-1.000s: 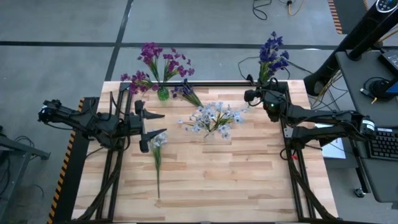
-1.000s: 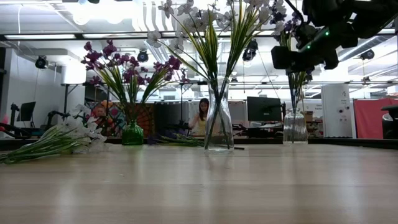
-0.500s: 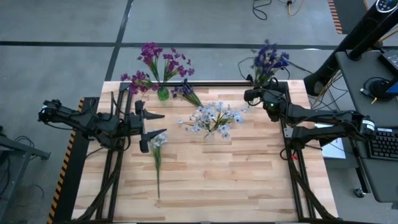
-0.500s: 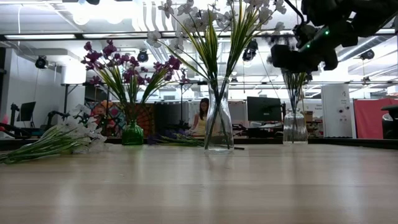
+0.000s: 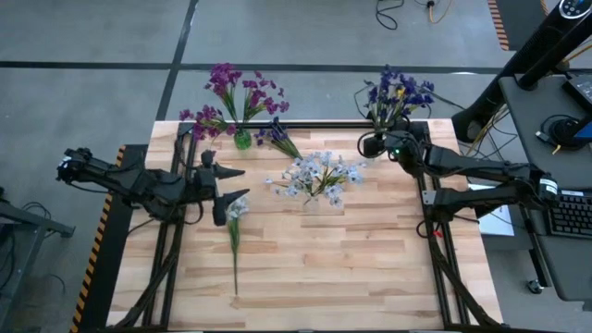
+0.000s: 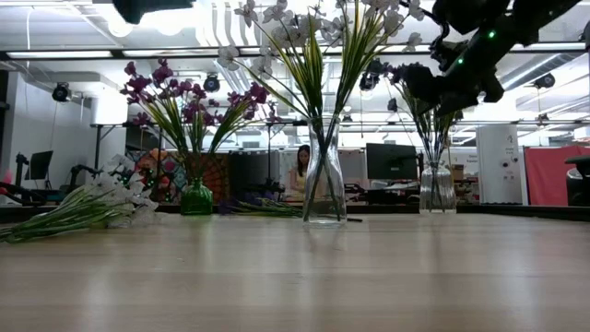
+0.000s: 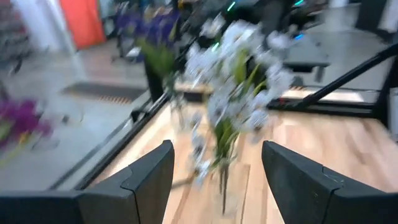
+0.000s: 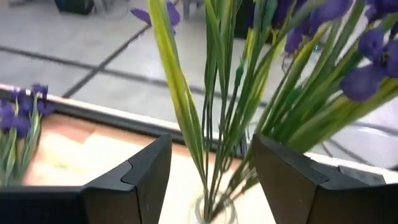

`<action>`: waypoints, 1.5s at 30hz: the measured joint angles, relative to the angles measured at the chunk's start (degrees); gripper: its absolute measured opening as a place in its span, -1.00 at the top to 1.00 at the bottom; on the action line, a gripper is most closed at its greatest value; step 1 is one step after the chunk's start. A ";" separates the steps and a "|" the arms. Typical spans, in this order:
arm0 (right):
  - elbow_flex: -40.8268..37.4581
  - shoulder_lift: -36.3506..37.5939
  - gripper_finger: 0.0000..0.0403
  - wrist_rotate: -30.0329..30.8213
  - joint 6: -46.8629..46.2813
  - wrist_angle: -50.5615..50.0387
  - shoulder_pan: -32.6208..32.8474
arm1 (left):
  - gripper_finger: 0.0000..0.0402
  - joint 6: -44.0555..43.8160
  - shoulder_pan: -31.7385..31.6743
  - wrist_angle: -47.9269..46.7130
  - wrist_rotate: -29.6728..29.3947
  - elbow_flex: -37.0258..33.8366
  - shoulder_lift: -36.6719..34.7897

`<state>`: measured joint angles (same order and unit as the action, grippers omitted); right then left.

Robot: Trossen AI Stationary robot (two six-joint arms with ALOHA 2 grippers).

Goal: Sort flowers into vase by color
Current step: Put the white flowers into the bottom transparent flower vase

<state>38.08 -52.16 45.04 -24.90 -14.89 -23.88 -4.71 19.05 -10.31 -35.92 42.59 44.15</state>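
Magenta sprays [image 5: 233,92] stand in a green vase [image 6: 195,197] at the far left. Pale white-lavender sprays [image 5: 319,176] stand in a clear vase [image 6: 324,189] at the table's middle. Blue-violet sprays [image 5: 396,91] stand in a clear vase [image 6: 437,189] at the far right. One white spray [image 5: 233,227] and one blue-violet spray [image 5: 277,137] lie flat on the table. My left gripper [image 5: 237,183] [image 7: 216,149] is open and empty above the lying white spray's head. My right gripper [image 5: 367,144] [image 8: 211,143] is open and empty, facing the blue sprays' stems [image 8: 217,112].
Black frame rails [image 5: 180,231] run along the table's left and right sides. Bare wood [image 5: 333,268] lies toward the near edge. A person [image 6: 299,175] sits far behind the table. A desk with a keyboard [image 5: 569,213] stands to the right.
The blue-violet sprays have swung and spread out in their vase, their heads now fanned wider than before. My right gripper has come down a little. My left gripper has stayed nearly in place, over the lying white spray.
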 joint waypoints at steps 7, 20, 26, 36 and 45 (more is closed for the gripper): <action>5.81 0.07 -0.07 -6.56 -4.41 -14.19 0.00 | -0.12 -22.56 0.00 -16.25 -2.61 2.32 1.19; 15.86 0.44 -0.07 -13.56 -4.72 -30.73 0.02 | -0.12 -48.64 0.04 -39.84 5.09 6.86 7.68; 18.15 0.44 -0.07 -18.55 -4.52 -34.31 0.18 | -0.12 -62.37 0.20 -45.23 17.99 6.08 12.35; 17.91 0.44 -0.07 -18.56 -5.46 -37.59 3.96 | -0.12 -85.33 7.03 -46.05 24.98 6.08 23.43; 17.89 0.44 -0.07 -18.54 -6.02 -38.13 9.82 | -0.24 -103.05 15.69 -43.35 25.98 6.16 35.21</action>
<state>55.96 -51.72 26.50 -30.92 -53.03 -14.06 -107.75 34.74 -53.66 -9.94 48.75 79.36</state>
